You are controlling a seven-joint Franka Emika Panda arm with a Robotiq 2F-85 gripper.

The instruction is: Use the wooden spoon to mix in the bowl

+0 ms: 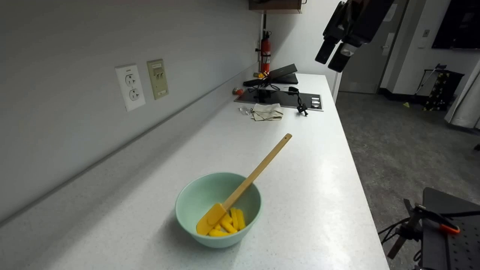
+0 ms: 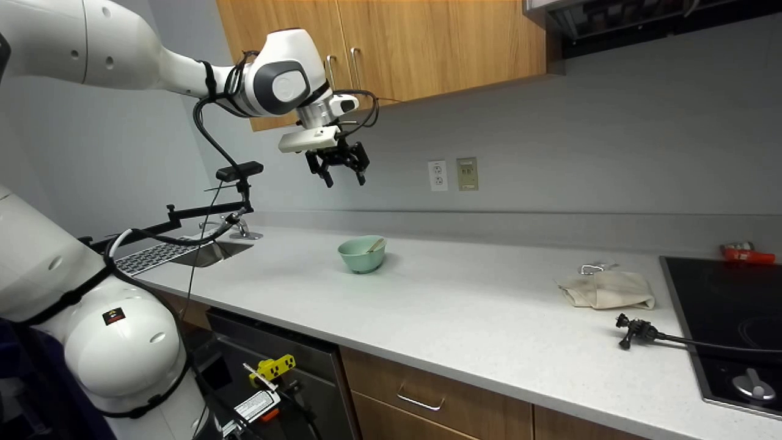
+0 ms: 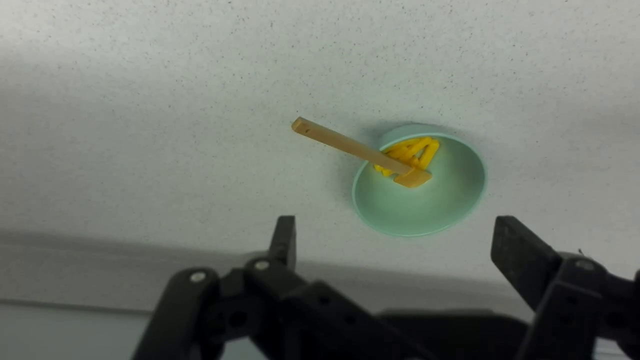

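You are holding your fingers (image 3: 284,240) wide apart, well above the counter (image 1: 307,195); the spatula (image 1: 245,183) is leaning in the bowl (image 1: 197,195) with yellow pieces (image 1: 227,225).

Legible text: none | outlet (image 1: 131,87): lettering too small | arm sticker (image 2: 113,316): unreadable
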